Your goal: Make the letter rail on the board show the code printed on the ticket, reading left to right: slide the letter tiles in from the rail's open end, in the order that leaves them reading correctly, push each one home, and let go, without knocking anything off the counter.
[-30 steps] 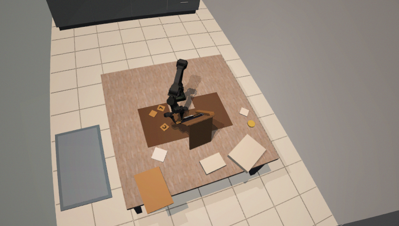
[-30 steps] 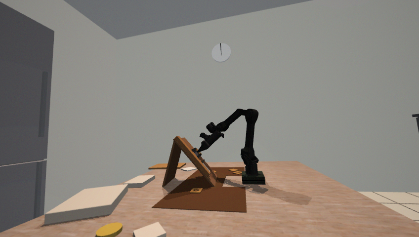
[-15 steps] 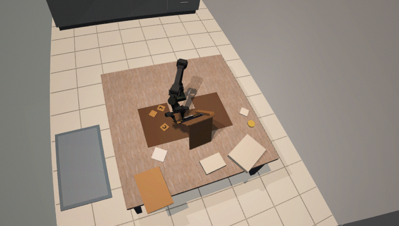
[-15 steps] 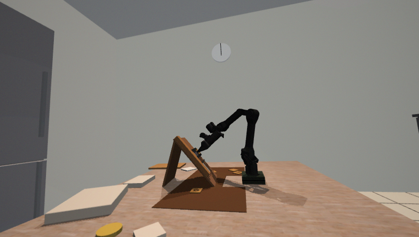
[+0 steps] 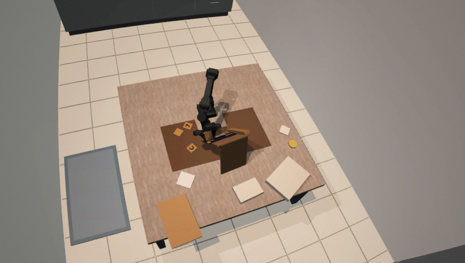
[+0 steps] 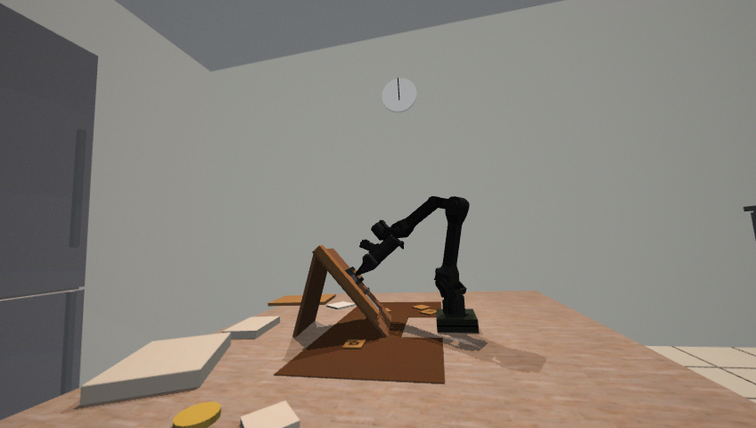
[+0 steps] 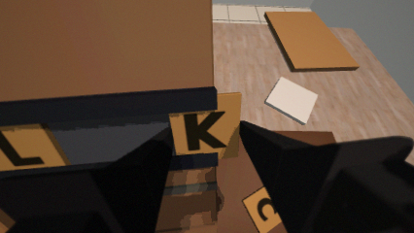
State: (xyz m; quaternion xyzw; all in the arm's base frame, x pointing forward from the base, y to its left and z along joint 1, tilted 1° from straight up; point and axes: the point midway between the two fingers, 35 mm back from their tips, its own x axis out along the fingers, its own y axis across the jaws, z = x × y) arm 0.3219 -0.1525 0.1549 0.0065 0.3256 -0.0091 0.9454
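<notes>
My gripper (image 5: 210,140) (image 6: 358,273) (image 7: 206,128) is shut on the K tile (image 7: 229,109), at the rail's open right end. In the wrist view the tile's left part lies between the dark rail's (image 7: 107,105) lips and its right part sticks out past the end. The L tile (image 7: 36,146) sits in the rail further left, with a gap between it and K. The rail is on the sloped wooden board (image 6: 346,286) (image 7: 97,49). A C tile (image 5: 191,148) (image 7: 262,210) lies on the mat. The ticket's code cannot be read.
Three tiles (image 5: 187,125) (image 5: 177,131) lie on the brown mat (image 5: 182,159) (image 6: 414,360). Another tile (image 6: 353,344) lies beyond the board's closed side. Pale slabs (image 5: 287,177) (image 5: 248,189), a white square (image 5: 186,179), a yellow disc (image 5: 293,143) and an orange panel (image 5: 179,221) lie around.
</notes>
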